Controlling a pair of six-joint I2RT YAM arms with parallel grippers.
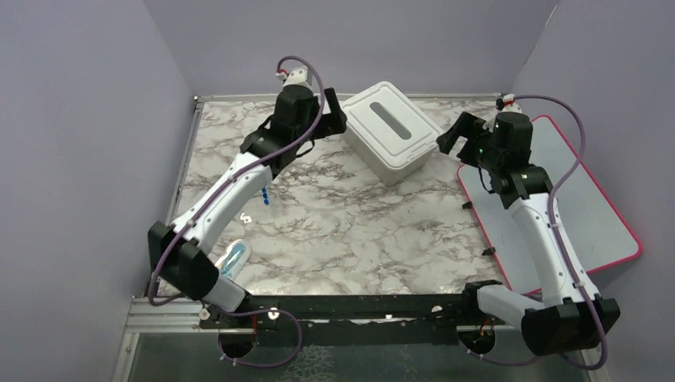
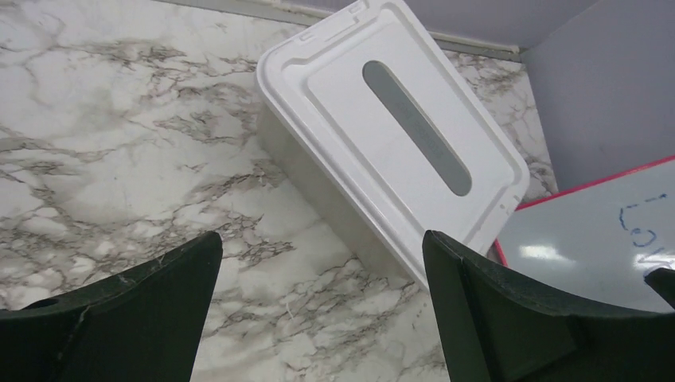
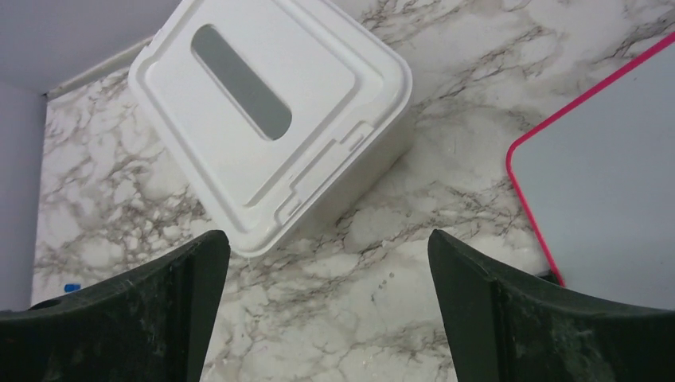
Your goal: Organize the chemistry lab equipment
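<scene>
Black left fingers point(image 2: 187, 274) stand wide apart and released, with nothing between them; they hover over the white marble-pattern worktop point(image 1: 350, 231), just beside the white rectangular plastic box with a grey slot in its lid point(image 1: 392, 131). Black right fingers point(image 3: 195, 274) are spread just as wide and also grasp nothing, near the opposite side of the box. The box lies closed at the far side, its long axis diagonal, from far left to near right. A short row of tiny blue-capped pieces point(image 1: 263, 195) lies under the left forearm, pointing far to near. A clear plastic packet point(image 1: 236, 257) lies tilted near the left base. The pink-edged whiteboard point(image 1: 593, 203) lies on the right. Lilac walls close the room.
</scene>
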